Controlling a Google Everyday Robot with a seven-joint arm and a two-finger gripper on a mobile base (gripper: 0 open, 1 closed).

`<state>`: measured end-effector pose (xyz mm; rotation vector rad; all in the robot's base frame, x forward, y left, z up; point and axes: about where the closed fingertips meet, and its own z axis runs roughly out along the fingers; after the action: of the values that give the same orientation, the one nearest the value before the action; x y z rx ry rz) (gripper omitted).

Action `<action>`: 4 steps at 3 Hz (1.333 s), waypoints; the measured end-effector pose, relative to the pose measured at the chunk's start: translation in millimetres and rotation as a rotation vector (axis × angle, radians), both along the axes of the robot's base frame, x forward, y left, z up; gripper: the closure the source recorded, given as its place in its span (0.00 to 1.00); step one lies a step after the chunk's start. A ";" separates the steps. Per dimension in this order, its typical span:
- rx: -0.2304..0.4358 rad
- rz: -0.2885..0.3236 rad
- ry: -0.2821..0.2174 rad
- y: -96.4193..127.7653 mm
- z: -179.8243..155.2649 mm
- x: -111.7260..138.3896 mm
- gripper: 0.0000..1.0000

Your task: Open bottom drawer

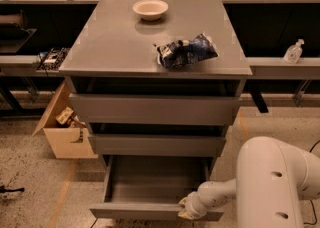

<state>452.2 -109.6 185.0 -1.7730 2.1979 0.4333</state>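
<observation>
The grey cabinet has three drawers. The bottom drawer (150,211) is pulled out, and its shallow grey interior (155,179) shows empty. My gripper (185,211) sits at the right part of the drawer's front panel, at its top edge, on the end of my white arm (275,182). The arm reaches in from the lower right. The middle drawer (157,144) and the top drawer (152,109) stand slightly out in steps.
On the cabinet top lie a white bowl (150,9) and a dark blue crumpled bag (187,51). An open cardboard box (62,127) stands on the floor to the left. A clear bottle (294,51) stands on the right shelf. Dark shelving runs behind the cabinet.
</observation>
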 end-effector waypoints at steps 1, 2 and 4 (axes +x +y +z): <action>0.000 0.000 0.000 0.0 0.0 0.0 1.00; 0.000 0.000 0.000 0.0 0.0 -0.1 1.00; 0.000 0.000 0.000 0.1 0.0 -0.1 0.86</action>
<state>452.0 -109.6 185.0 -1.7731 2.1979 0.4334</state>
